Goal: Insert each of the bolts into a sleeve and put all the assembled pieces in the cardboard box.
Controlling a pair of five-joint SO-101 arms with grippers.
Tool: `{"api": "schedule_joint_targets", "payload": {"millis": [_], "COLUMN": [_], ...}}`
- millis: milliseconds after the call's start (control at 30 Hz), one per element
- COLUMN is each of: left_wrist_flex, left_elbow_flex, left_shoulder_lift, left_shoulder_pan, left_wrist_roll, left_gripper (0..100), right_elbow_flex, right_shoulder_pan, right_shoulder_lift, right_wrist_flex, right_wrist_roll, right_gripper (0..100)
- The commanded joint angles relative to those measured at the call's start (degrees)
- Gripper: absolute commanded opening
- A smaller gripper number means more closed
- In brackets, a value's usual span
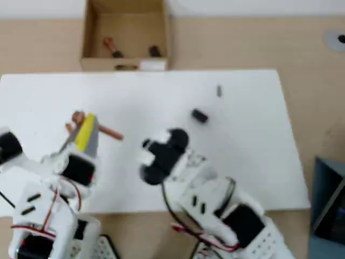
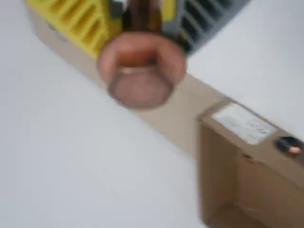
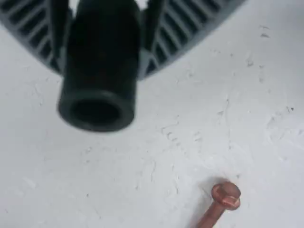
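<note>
So over on the left, the left gripper [image 1: 82, 128] is clamped on a copper bolt [image 2: 142, 71], with the head sticking out in front, over the white mat [image 1: 242, 162]. Just beside it a second bolt [image 1: 110, 132] lies flat on the mat. Up at the mat's back edge sits the cardboard box [image 1: 89, 32], open on top, with a copper-and-black piece [image 1: 111, 47] and a dark piece [image 1: 154, 51] inside. They're too blurry to say more. Around the middle of the mat, the right gripper [image 3: 102, 23] is pinching a black sleeve [image 3: 97, 90], open end facing out, near that lying bolt. Further right a loose sleeve [image 1: 199, 115] lies on its own, with a small grey bit [image 1: 219, 90] just past it.
</note>
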Motion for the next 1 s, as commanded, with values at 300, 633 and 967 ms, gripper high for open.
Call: {"api": "schedule_joint_targets", "payload": {"millis": [300, 633, 967], "left_wrist_flex": [-0.4, 5.5, 5.7], "left_elbow_flex": [-3.5, -3.8, -3.6], "left_shoulder_lift": [-0.3, -0.3, -0.3], "left_shoulder_pan": [7.5, 9.8, 12.5], "left_wrist_roll": [0.4, -1.5, -5.1], "left_gripper": [0, 0, 0], "right_elbow_flex": [7.9, 11.6, 11.4], "right_shoulder_pan": [-5.7, -5.5, -5.5], "right_shoulder_lift": [-15.2, -22.7, -22.8], "right_wrist_flex": [-1.5, -1.1, -1.1], "right_wrist_roll": [3.7, 8.9, 8.9], "right_gripper": [0.9, 0.9, 0.9]}}
